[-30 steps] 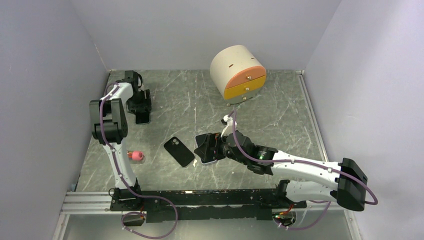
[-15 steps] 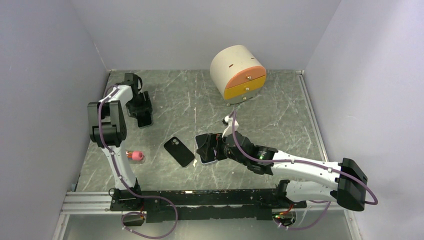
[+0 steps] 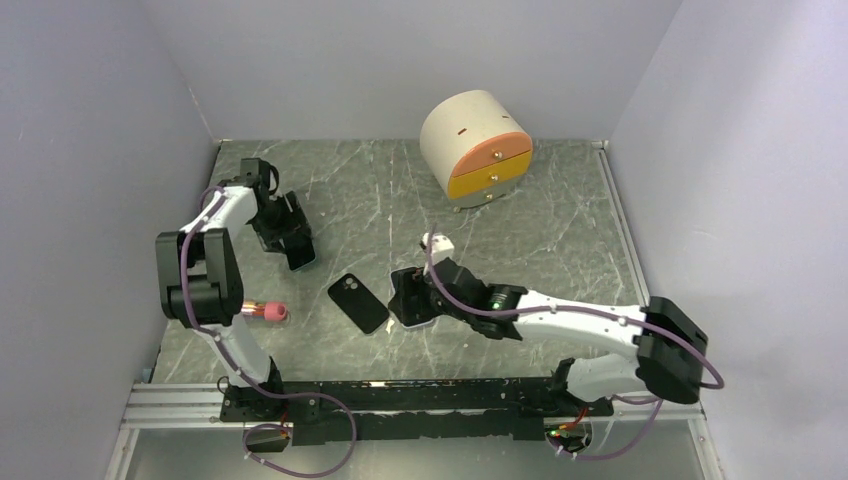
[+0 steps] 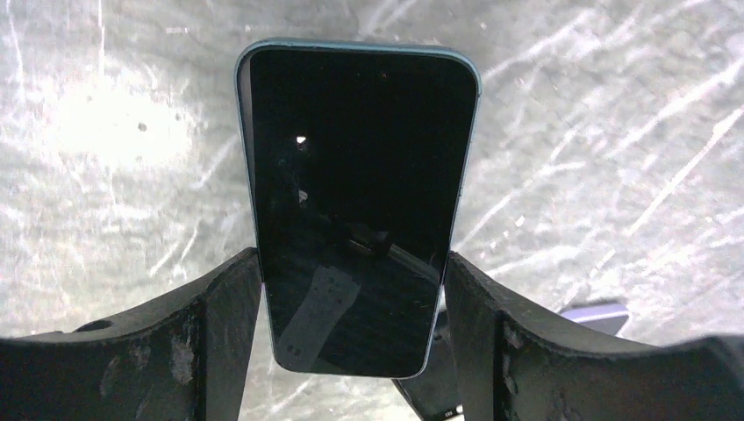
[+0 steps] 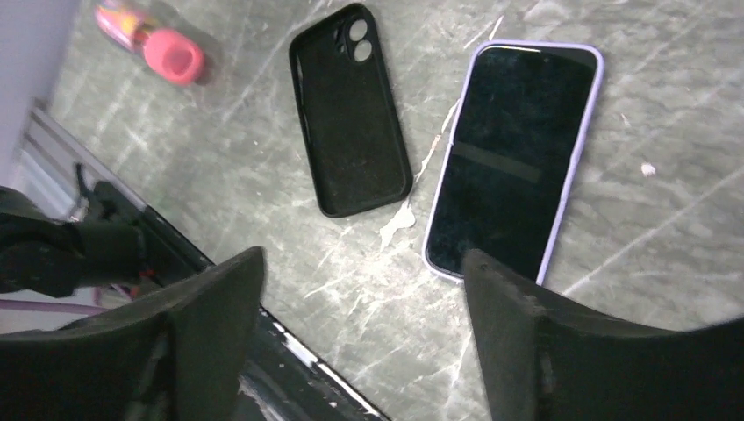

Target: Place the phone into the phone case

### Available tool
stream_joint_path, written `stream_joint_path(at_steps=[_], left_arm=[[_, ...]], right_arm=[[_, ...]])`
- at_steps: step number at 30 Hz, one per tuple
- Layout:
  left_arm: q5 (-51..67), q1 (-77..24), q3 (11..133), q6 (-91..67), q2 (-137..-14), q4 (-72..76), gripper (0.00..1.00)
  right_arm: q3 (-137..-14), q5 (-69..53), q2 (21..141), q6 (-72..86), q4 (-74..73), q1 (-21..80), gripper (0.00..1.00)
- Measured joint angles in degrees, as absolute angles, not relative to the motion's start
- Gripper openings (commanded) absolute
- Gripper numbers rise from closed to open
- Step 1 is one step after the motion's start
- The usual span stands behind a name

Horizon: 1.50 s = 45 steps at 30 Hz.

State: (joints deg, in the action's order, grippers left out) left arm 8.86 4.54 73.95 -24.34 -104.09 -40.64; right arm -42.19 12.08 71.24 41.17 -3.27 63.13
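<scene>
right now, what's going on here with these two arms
The left gripper has its jaws closed on the sides of a blue-edged phone. The right gripper hovers with jaws open, holding nothing, above an empty black phone case and a second phone in a lilac case, which lie side by side. The blue-edged phone is not in the black case yet.

In the right wrist view the pink item (image 5: 167,48) is cut by the upper edge and blurred; a lower corner of the lilac-rimmed phone (image 5: 513,158) is covered by the right gripper (image 5: 361,259). In the left wrist view a purple thing (image 4: 597,311) is half hidden behind the left gripper (image 4: 351,263).
</scene>
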Motion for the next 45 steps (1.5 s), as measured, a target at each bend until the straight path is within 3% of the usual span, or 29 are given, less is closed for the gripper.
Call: stream_joint_path(at_steps=[2,5,19,31,38,43,45], left_arm=[[9.7,4.5,73.1,-24.8,-101.7,-41.4,0.38],[11.6,4.5,71.5,-25.5,-97.8,-41.5,0.38],[17.0,4.5,60.5,-26.9,-86.2,-43.0,0.37],[18.5,4.7,58.5,-26.9,-84.4,-42.6,0.37],[18.8,4.7,57.8,-26.7,-84.4,-42.6,0.37],[19.4,4.7,57.6,-26.7,-84.4,-42.5,0.37],[19.7,4.7,57.6,-26.7,-84.4,-42.5,0.37]], right_arm=[[-44.0,10.6,74.7,39.2,-2.9,63.0,0.53],[-46.5,7.7,80.1,36.4,-1.4,62.8,0.42],[-63.2,4.4,102.8,28.0,0.2,60.8,0.35],[-70.4,7.0,112.9,24.4,-1.3,60.7,0.29],[-71.9,9.0,114.9,24.2,-2.6,60.7,0.19],[-72.4,10.6,115.2,25.1,-3.4,60.7,0.02],[-72.5,11.4,115.2,26.2,-3.7,60.7,0.0]])
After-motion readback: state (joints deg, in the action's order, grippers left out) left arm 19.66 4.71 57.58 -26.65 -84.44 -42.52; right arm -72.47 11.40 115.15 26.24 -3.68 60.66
